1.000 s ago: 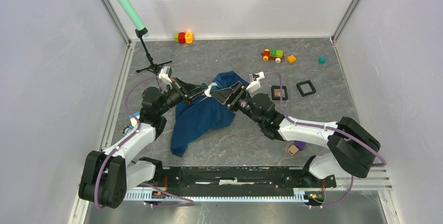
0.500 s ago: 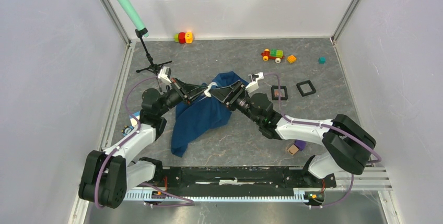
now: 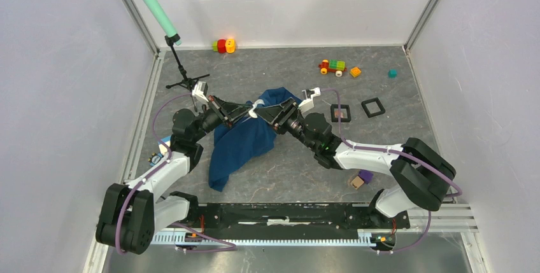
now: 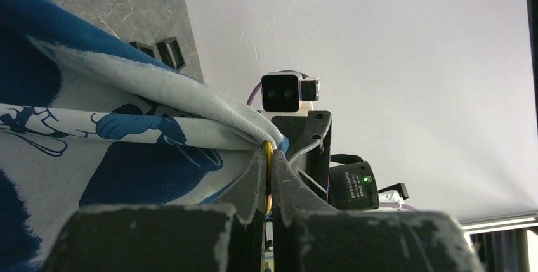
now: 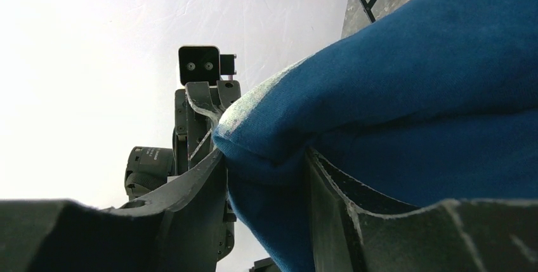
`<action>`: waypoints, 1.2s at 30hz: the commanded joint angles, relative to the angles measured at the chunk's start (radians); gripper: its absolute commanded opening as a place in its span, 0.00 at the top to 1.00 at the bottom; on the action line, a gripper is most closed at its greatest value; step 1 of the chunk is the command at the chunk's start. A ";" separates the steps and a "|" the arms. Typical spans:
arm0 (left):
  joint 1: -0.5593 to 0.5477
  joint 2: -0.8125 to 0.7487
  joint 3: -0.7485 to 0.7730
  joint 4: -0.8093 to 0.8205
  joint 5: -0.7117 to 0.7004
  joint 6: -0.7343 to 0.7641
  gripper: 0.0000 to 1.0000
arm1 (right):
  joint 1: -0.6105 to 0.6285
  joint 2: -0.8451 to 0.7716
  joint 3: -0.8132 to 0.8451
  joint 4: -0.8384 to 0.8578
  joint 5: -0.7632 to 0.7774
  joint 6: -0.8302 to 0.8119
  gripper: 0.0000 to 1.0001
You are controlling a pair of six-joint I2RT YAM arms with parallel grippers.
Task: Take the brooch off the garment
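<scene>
The dark blue garment is lifted at its top fold between the two grippers, and the rest hangs down to the table. My left gripper is shut on a thin gold brooch, seen edge-on between its jaws, right against the white-and-blue print. My right gripper faces it, almost touching. It is shut on a thick blue fold of the garment, which fills the gap between its jaws. The brooch is too small to see in the top view.
A black tripod stand with a green tube is at the back left. Toy blocks, a toy train, an orange block and a teal cube lie at the back. Two black square frames and small blocks lie on the right.
My right arm has shifted slightly left, toward the left gripper. The hanging garment has drawn in a little on its right side. The left arm holds still.
</scene>
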 commanded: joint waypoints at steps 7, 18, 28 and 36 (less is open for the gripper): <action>-0.021 -0.054 0.011 0.004 0.008 0.125 0.98 | 0.000 0.010 0.035 -0.009 0.036 0.007 0.53; -0.031 -0.152 0.078 -0.289 -0.043 0.347 0.98 | 0.001 0.012 0.033 -0.117 0.044 -0.032 0.69; -0.032 -0.134 0.096 -0.290 -0.074 0.354 0.98 | 0.001 0.021 0.028 -0.169 -0.008 -0.114 0.75; -0.034 -0.118 0.120 -0.315 -0.069 0.374 0.98 | 0.002 0.023 0.066 -0.291 -0.031 -0.223 0.77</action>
